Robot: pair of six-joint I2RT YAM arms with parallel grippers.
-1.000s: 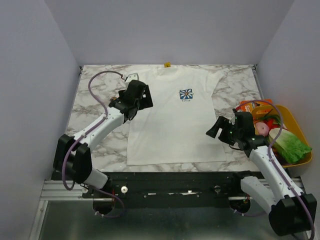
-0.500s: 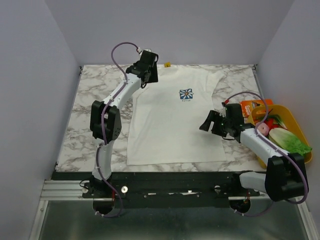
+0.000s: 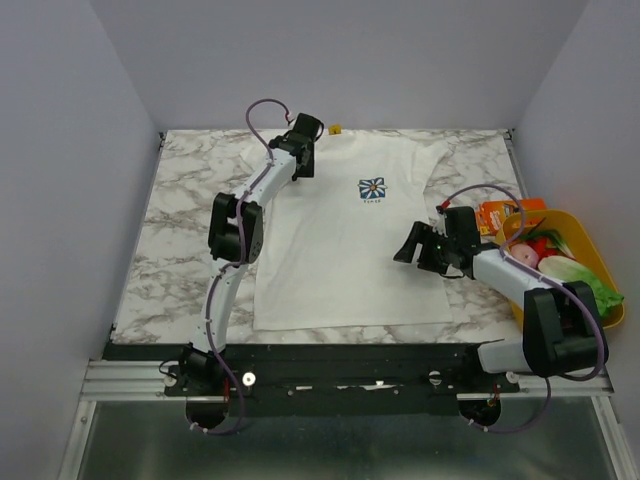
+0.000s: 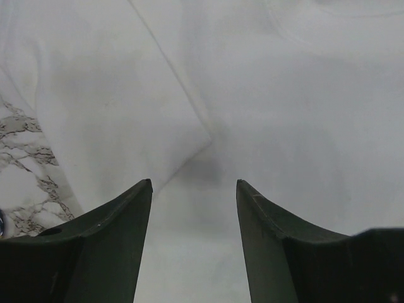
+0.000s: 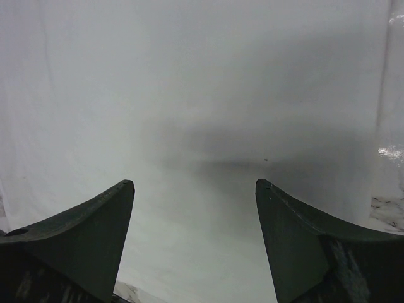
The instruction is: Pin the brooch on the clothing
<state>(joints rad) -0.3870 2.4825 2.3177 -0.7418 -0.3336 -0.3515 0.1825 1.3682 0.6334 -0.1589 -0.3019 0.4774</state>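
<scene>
Locating the brooch comes first: no view shows it clearly. White short-sleeved T-shirt (image 3: 340, 260) lies flat mid-way across the grey-veined marble table (image 3: 180, 220), collar toward the far edge. Left gripper (image 4: 194, 183) hovers over the sleeve hem, fingers apart, empty. Right gripper (image 5: 194, 183) hangs over the shirt's right side, fingers wide, empty.

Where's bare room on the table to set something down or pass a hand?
Widest: bare marble between the left arm and its left edge. Smaller: far right corner, between the T-shirt's sleeve and the orange packet. Crowded: right edge, where the right tool, packet and yellow bin bunch.
</scene>
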